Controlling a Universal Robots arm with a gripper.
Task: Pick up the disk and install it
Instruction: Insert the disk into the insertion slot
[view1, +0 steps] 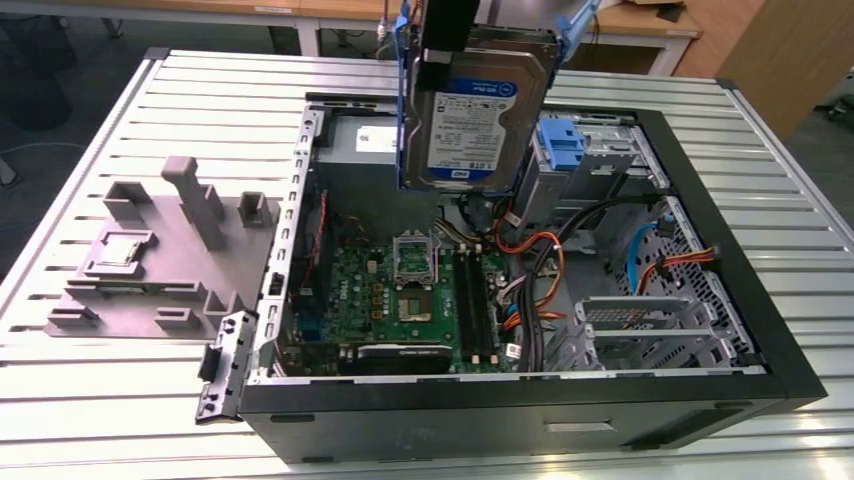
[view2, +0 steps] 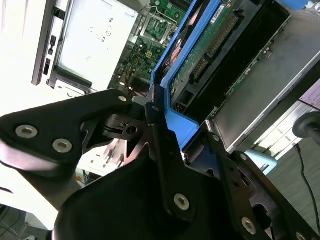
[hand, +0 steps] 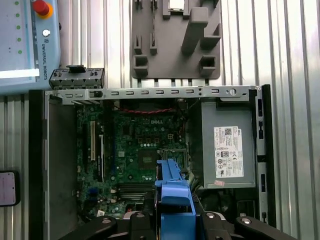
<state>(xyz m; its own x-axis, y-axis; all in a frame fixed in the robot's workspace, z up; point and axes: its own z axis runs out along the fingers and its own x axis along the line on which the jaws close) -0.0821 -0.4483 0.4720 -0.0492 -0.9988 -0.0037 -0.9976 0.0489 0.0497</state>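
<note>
Open black metal computer case (view1: 534, 400), green motherboard (view1: 400, 290) inside. Over its twelve o'clock end, upright silver rectangular disk with blue rails (view1: 478, 110), clamped in black end effector (view2: 182, 127). Grey plastic fixture block (view1: 147, 260) at nine o'clock. Slatted metal worktop (view1: 107, 400); wooden desks (view1: 654, 30) beyond.

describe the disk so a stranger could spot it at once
Find the open black computer case. Hanging above it, clamped in the gripper, is the disk: silver, white-and-blue label, blue side rails, unlike the bare blue bracket beside it.

Exterior view angled down on open computer case (view1: 534, 420), first wrist view overhead, second wrist view close, all sharing motherboard (view1: 387, 300)
</note>
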